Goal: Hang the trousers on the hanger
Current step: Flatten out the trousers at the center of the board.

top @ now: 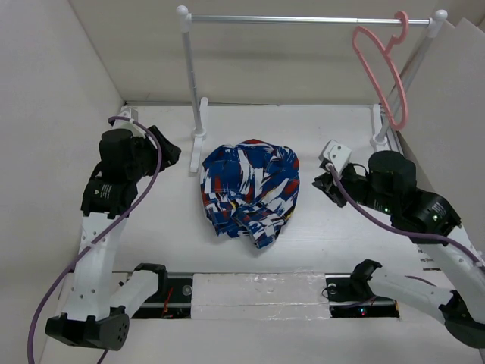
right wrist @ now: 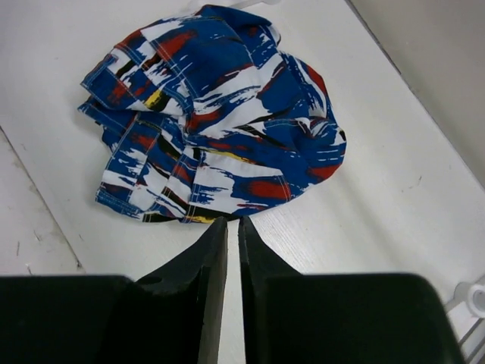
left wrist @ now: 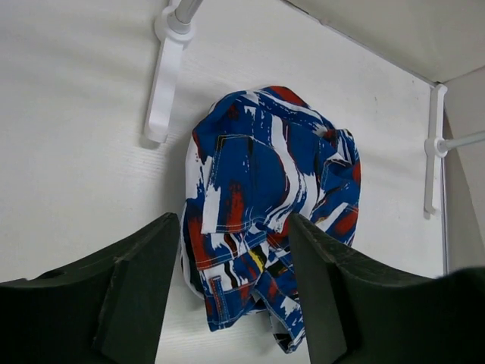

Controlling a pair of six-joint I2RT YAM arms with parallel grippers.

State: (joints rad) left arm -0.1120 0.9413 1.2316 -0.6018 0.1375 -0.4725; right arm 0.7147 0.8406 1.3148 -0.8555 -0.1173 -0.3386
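1. Top external view: the soft blue-printed fabric trousers [top: 250,193], streaked white, red and black, lie bunched in a heap on the white table [top: 170,254], midway between the arms. The thin pink plastic hanger [top: 402,121] hangs by its hook at the far right end of the silver metal rail [top: 303,19], well apart from the heap and above the right arm. The left gripper [top: 170,155] and the right gripper [top: 322,182] both point inward at the cloth; the right one sits slightly nearer it, and far nearer the hanger.
2. Left wrist view: the left gripper [left wrist: 231,224] has its fingers partly open and holds nothing. The trousers [left wrist: 265,182] lie straight ahead, apart from the tips. No long axis shows; both legs are folded into the pile.
3. Right wrist view: the right gripper [right wrist: 232,224] has its fingers pressed almost together, holding nothing. The trousers [right wrist: 220,121] lie just ahead of its tips, so it would likely have to part them before taking the cloth
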